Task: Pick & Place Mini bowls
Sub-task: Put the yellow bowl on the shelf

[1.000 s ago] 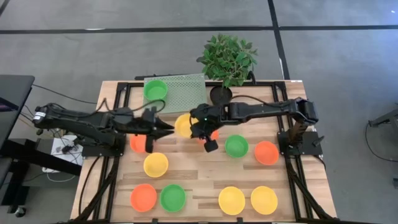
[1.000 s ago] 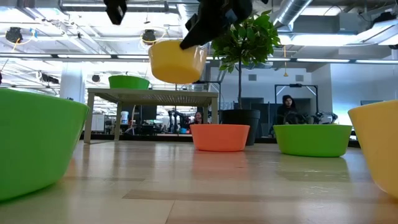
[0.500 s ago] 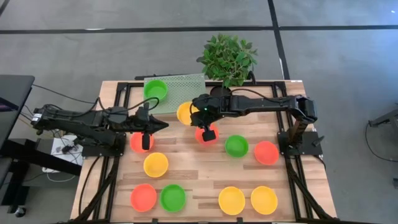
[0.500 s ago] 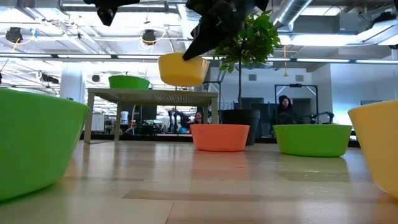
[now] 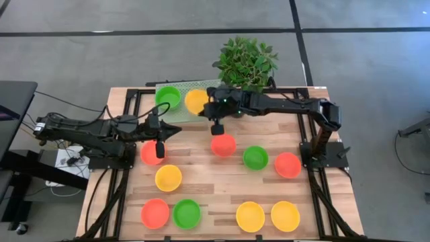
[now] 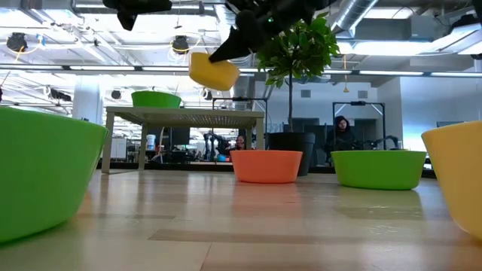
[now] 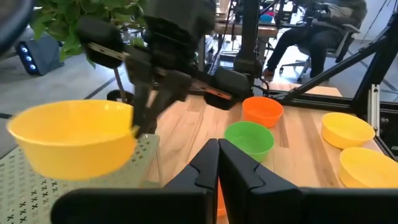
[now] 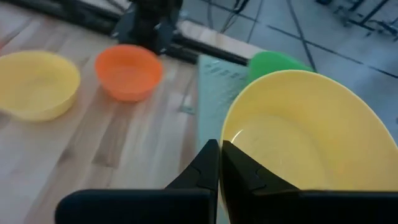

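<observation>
The right gripper (image 5: 209,109) is pinching the rim of a yellow mini bowl (image 5: 196,101), fingers clamped on it. A second ago the bowl was hanging over the table's middle; now it is being carried, slightly tilted, above the raised green mesh tray (image 5: 201,94), so placement looks close. The tray is already holding one green mini bowl (image 5: 167,97) (nothing else shows in it). The left gripper (image 5: 176,130) is hovering with fingers closed on nothing beside an orange bowl (image 5: 150,154). Nine other bowls are sitting loose on the wooden table (image 5: 222,185).
</observation>
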